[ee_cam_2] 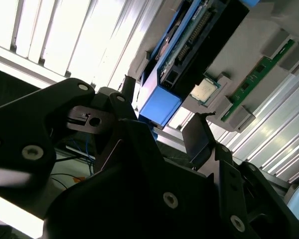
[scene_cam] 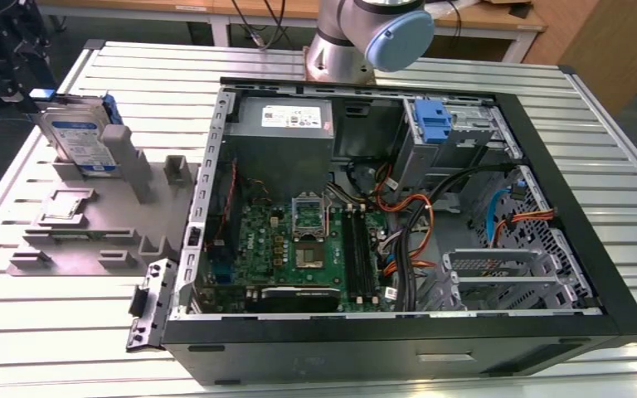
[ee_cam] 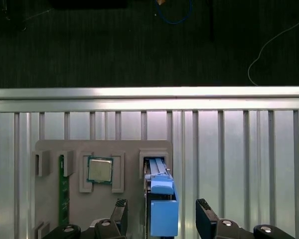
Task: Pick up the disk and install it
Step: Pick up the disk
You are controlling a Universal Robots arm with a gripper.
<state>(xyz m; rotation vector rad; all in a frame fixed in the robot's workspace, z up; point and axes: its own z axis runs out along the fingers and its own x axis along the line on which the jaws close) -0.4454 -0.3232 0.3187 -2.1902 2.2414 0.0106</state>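
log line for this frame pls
stage: pick | gripper: open, straddling disk | disk: upright in grey fixture, not installed | computer case: side open

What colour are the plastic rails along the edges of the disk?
Bright blue; the rails on the disk show best in the first wrist view.

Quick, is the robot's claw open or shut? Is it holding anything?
Gripper: open, holding nothing. Its fingers stand on either side of the disk without touching it. The disk sits upright in the grey holder.
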